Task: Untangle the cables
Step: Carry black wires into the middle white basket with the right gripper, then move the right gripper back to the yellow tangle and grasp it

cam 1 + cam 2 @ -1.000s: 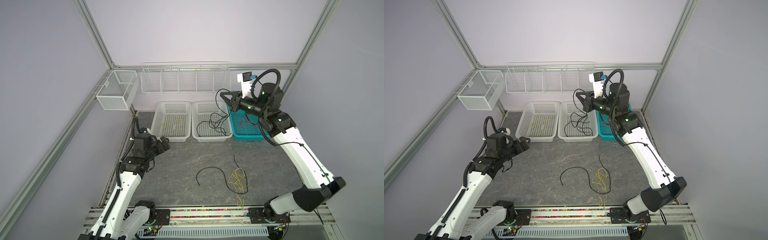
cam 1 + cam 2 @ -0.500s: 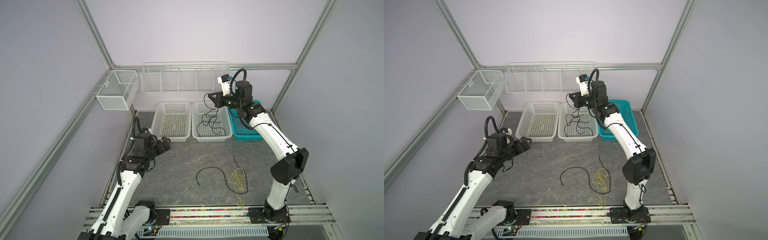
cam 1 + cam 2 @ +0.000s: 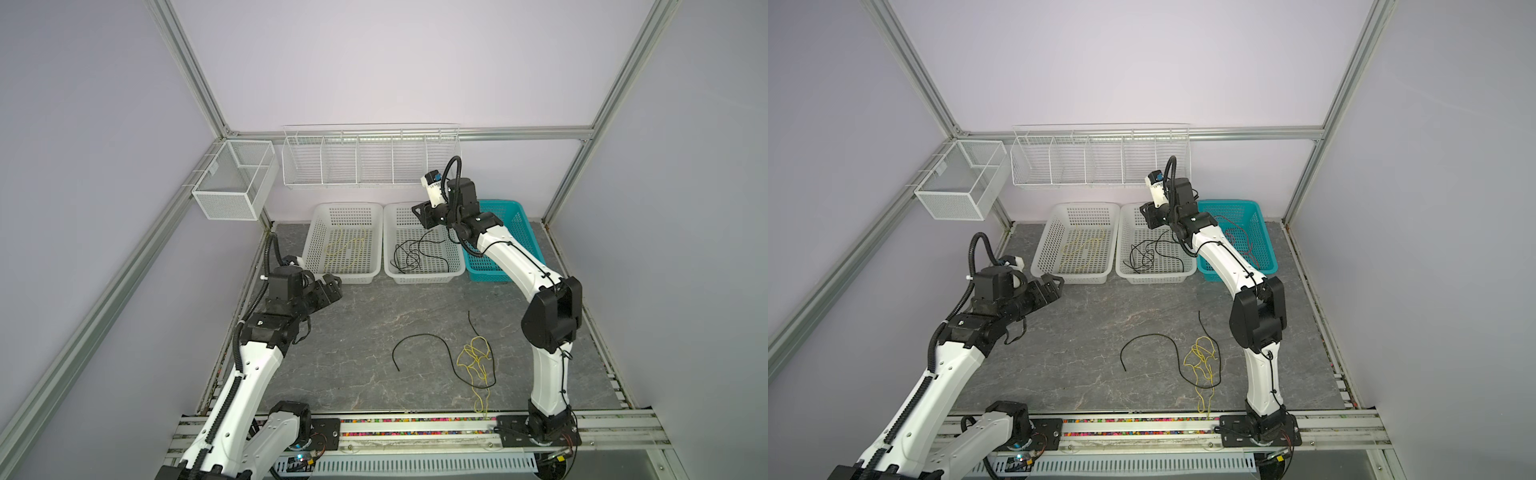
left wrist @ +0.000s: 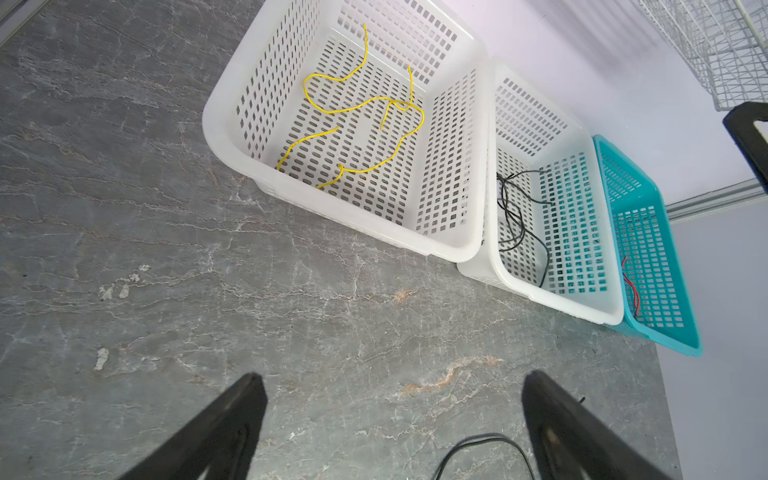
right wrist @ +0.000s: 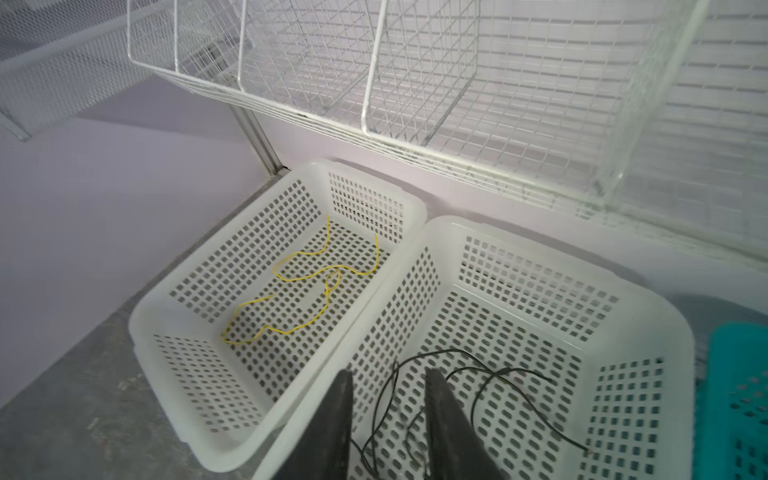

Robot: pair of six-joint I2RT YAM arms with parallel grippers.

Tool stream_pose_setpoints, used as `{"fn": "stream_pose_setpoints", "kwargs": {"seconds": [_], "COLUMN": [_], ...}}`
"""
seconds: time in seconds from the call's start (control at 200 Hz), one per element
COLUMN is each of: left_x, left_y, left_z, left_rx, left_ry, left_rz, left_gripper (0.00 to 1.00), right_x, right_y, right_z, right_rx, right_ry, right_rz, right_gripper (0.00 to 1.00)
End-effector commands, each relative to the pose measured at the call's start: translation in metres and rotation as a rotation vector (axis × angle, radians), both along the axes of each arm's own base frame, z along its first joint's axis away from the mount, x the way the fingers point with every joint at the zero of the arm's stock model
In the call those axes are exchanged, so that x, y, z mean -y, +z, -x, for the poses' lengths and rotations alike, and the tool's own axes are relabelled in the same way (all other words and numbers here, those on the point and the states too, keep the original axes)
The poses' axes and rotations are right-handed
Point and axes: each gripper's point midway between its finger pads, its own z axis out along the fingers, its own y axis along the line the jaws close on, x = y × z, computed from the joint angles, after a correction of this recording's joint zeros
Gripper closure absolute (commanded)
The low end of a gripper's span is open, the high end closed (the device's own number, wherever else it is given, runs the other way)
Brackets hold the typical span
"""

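Top views, near to far: yellow cable tangle (image 3: pixel 473 357) runs near-to-far on table (image 3: pixel 353 332) beside a sideways-arcing black cable (image 3: pixel 419 336). Left gripper (image 3: pixel 334 286) is level, spread wide and empty. Right gripper (image 3: pixel 419 214) is tilted down with jaws parted, gripping nothing, above coiled black cables (image 3: pixel 409 257) in middle basket (image 3: pixel 424 277).

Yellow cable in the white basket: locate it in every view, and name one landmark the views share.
In a top view: yellow cable lies on the floor of the leftmost white basket.
In a top view: same basket floor.
Left wrist view: sprawled across that basket's floor.
Right wrist view: looped on that basket's floor.
Shared landmark: the middle white basket holding black cables, right beside its basket.
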Motion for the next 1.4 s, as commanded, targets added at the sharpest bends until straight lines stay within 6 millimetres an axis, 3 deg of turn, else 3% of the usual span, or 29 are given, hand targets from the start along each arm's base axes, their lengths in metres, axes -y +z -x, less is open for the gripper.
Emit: {"fn": "stream_pose_setpoints", "kwargs": {"seconds": [0.0,0.165,0.28,0.365,0.485,0.505,0.605,0.625,0.66,0.73,0.76,0.925,1.075,1.19,1.395], "left_x": [0.000,0.001,0.002,0.004,0.007,0.007,0.008,0.008,0.009,0.010,0.010,0.011,0.012,0.014,0.016], "left_y": [0.000,0.001,0.001,0.001,0.000,0.000,0.002,0.002,0.002,0.003,0.003,0.000,-0.002,-0.004,-0.005], "left_z": [0.001,0.002,0.003,0.002,0.003,0.003,0.003,0.004,0.004,0.004,0.004,0.004,0.003,0.003,0.003], "left_rx": [0.010,0.012,0.011,0.010,0.007,0.006,0.013,0.012,0.014,0.017,0.017,0.009,-0.001,-0.008,-0.015], "left_ry": [-0.014,-0.018,-0.024,-0.031,-0.043,-0.045,-0.051,-0.052,-0.054,-0.058,-0.058,-0.065,-0.070,-0.078,-0.084], "left_rz": [-0.006,-0.004,0.002,0.010,0.022,0.024,0.029,0.031,0.034,0.036,0.037,0.041,0.043,0.048,0.052], "left_gripper": [0.03,0.03,0.03,0.03,0.03,0.03,0.03,0.03,0.03,0.03,0.03,0.03,0.03,0.03,0.03], "right_x": [0.015,0.028,0.050,0.070,0.106,0.112,0.139,0.143,0.150,0.162,0.169,0.183,0.175,0.180,0.187], "right_y": [0.028,0.044,0.038,0.022,-0.017,-0.023,-0.057,-0.063,-0.072,-0.086,-0.102,-0.138,-0.167,-0.183,-0.191], "right_z": [0.014,0.062,0.110,0.149,0.201,0.208,0.244,0.250,0.260,0.278,0.288,0.317,0.334,0.339,0.337], "right_rx": [0.059,0.071,0.050,0.004,-0.104,-0.123,-0.212,-0.227,-0.253,-0.300,-0.338,-0.458,-0.569,-0.590,-0.576], "right_ry": [-0.063,-0.085,-0.121,-0.132,-0.173,-0.189,-0.234,-0.239,-0.256,-0.280,-0.294,-0.342,-0.323,-0.345,-0.392], "right_rz": [0.054,0.099,0.132,0.130,0.157,0.157,0.160,0.160,0.159,0.152,0.167,0.135,0.106,0.143,0.152], "right_gripper": [0.58,0.48,0.43,0.38,0.33,0.26,0.12,0.00,0.09,0.10,0.09,0.06,0.00,0.07,0.25]}}
